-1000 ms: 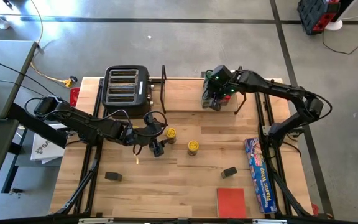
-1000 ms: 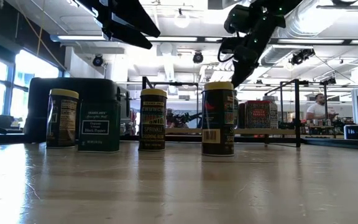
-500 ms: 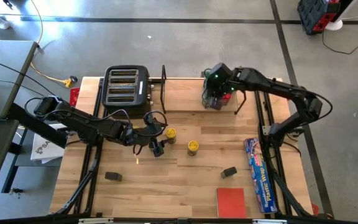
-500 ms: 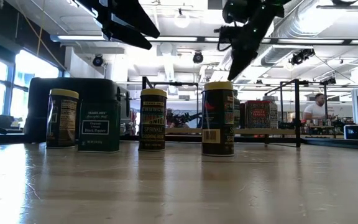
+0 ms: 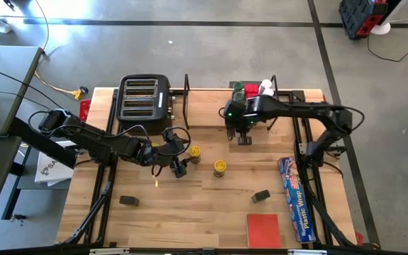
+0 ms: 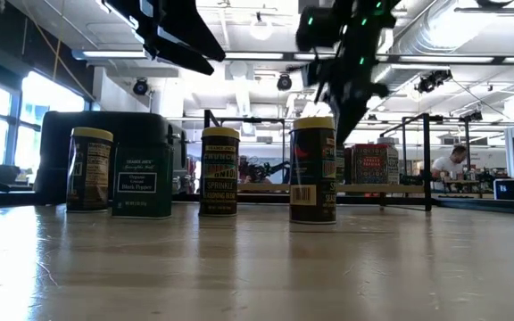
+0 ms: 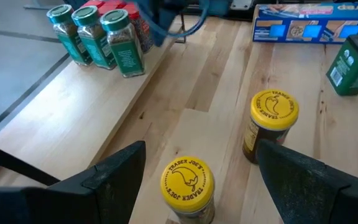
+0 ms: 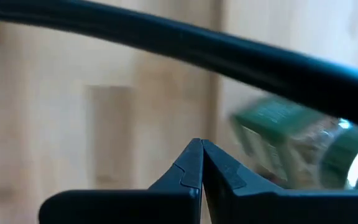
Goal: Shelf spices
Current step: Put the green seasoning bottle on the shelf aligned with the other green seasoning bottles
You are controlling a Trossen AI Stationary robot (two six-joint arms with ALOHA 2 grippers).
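Right claw (image 5: 243,139) sits centre-right in the high view, just off the front edge of the shelf (image 5: 211,110); its dark tapered fingers (image 8: 194,165) are pressed together tip to tip, gripping nothing. A green-labelled jar (image 8: 291,146) shows blurred just beyond them, under a black wire bar.

Left claw (image 5: 179,168) hangs left of centre over the bench (image 5: 190,212), fingers spread wide, empty. A round yellow-lidded jar (image 7: 187,186) stands between the tips (not touching); a second yellow-lidded jar (image 7: 271,124) stands near.

Shelf: pale wood board, thin black wire frame. Green-lidded glass jars (image 7: 92,34) cluster at its right end. Black four-slot toaster (image 5: 144,98) upper left.
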